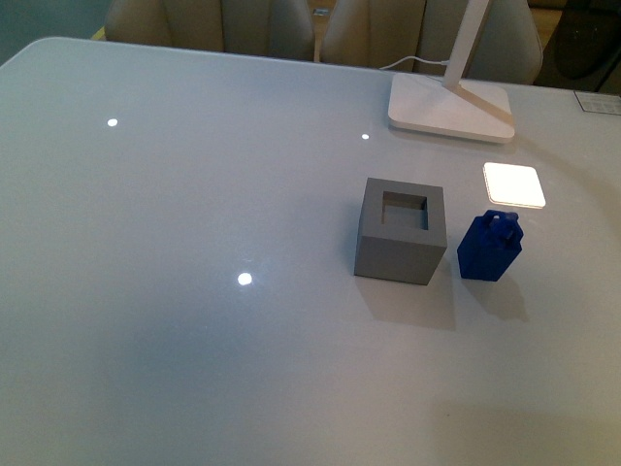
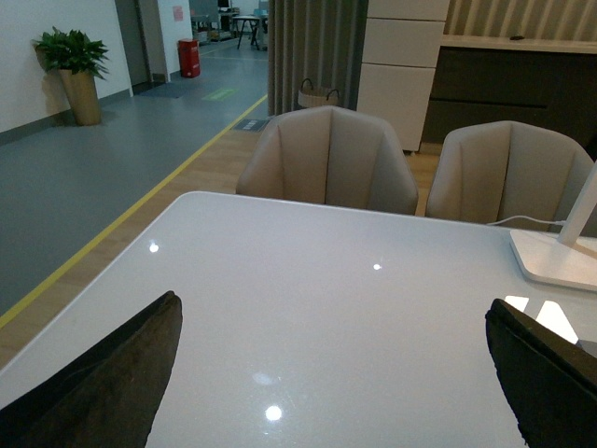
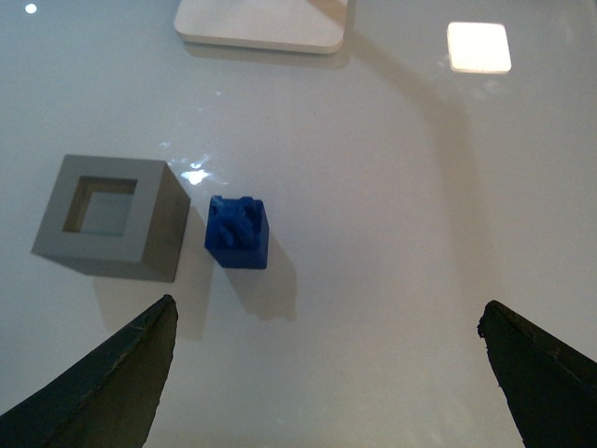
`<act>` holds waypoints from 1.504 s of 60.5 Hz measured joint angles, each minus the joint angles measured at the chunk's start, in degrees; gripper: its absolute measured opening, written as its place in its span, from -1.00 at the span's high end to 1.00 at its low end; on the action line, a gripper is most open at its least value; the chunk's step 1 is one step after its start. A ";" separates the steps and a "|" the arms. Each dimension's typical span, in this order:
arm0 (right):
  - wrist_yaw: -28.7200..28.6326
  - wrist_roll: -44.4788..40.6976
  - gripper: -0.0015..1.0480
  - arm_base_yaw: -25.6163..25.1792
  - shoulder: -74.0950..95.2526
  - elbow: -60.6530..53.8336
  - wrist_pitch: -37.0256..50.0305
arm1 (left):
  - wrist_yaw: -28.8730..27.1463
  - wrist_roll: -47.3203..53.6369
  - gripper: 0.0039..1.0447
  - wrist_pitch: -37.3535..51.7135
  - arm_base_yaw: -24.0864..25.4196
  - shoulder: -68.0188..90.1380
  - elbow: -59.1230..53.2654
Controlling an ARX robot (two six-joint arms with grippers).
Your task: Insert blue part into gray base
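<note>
Glossy white table (image 1: 146, 340) takes up pretty much the whole front view, with a couple of beige chairs (image 2: 326, 159) pushed in at the far edge. White lamp (image 1: 451, 107) sits at the back right, and its light throws a bright square reflection (image 1: 513, 184) on the tabletop.

Left gripper (image 2: 333, 306) has its fingers spread wide with nothing between them, looking out across bare table toward the chairs. Right gripper (image 3: 326, 313) is the same deal: wide apart, nothing held, up above the table with both blocks in its view.

Gray base (image 1: 393, 257) sits right of center, square hole facing up. Blue part (image 1: 489, 249) stands upright on the table just to its right, knob on top, small gap between them, not touching.
</note>
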 joint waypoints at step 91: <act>-5.01 10.01 0.12 7.17 46.53 36.35 -12.68 | 0.00 0.00 -0.86 0.00 0.00 0.00 0.00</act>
